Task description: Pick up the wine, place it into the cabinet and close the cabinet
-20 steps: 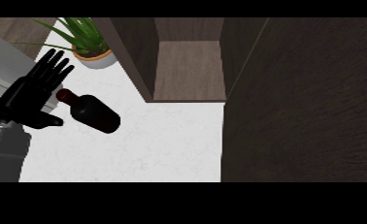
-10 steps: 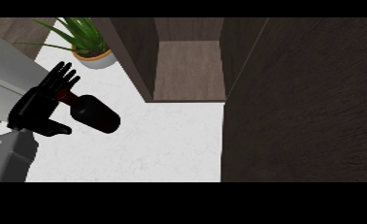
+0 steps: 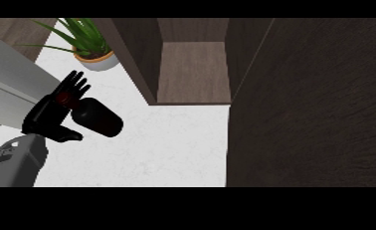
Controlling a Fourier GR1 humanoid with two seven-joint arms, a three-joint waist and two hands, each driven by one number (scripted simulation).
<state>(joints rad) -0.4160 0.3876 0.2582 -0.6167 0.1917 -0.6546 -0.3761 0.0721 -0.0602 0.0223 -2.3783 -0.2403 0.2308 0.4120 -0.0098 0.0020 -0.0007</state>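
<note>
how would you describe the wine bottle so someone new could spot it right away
Start at the open cabinet in the top middle, then move left past the potted plant to the white counter. The wine bottle stands there close by the left robot hand, the only dark, rounded thing with a red neck.

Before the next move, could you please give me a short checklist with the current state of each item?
1. Left hand at the wine bottle: ok, it is close beside the bottle, below its neck.
2. Fingers curled round the bottle: cannot tell, they look fairly straight.
3. Bottle off the counter: not yet, it still stands there.
4. Cabinet open to receive it: ok, the door stands open at the right.
5. Shelf space free: ok, nothing shows inside.
6. Potted plant out of the way: ok, it stands behind the hand, left of the cabinet.
</note>
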